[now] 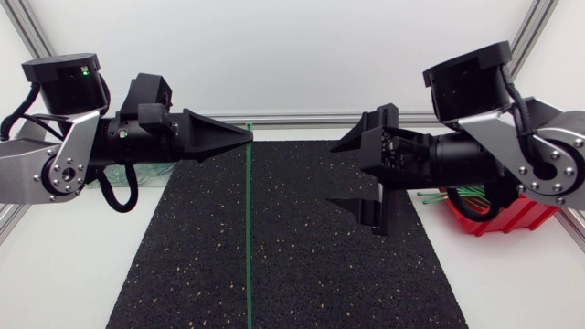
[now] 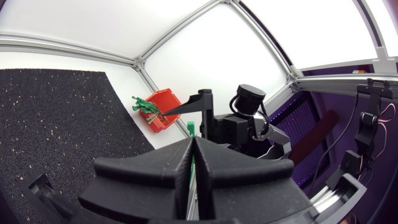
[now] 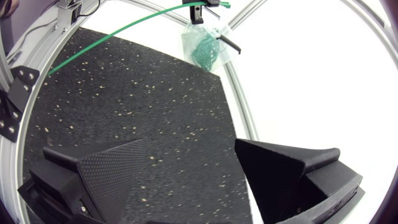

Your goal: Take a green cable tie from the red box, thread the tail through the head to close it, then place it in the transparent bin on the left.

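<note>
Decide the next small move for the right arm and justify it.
Probably bring the open, empty matte black right gripper across to the free length of the thin green plastic cable tie. The left gripper is shut on one end, and the tie runs straight, not yet looped, so threading needs a second grip.

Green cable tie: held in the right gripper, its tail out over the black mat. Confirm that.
Not quite. The green cable tie is held in the left gripper, not the right, its tail out over the black mat; the head view shows it. The right gripper is open and empty.
</note>
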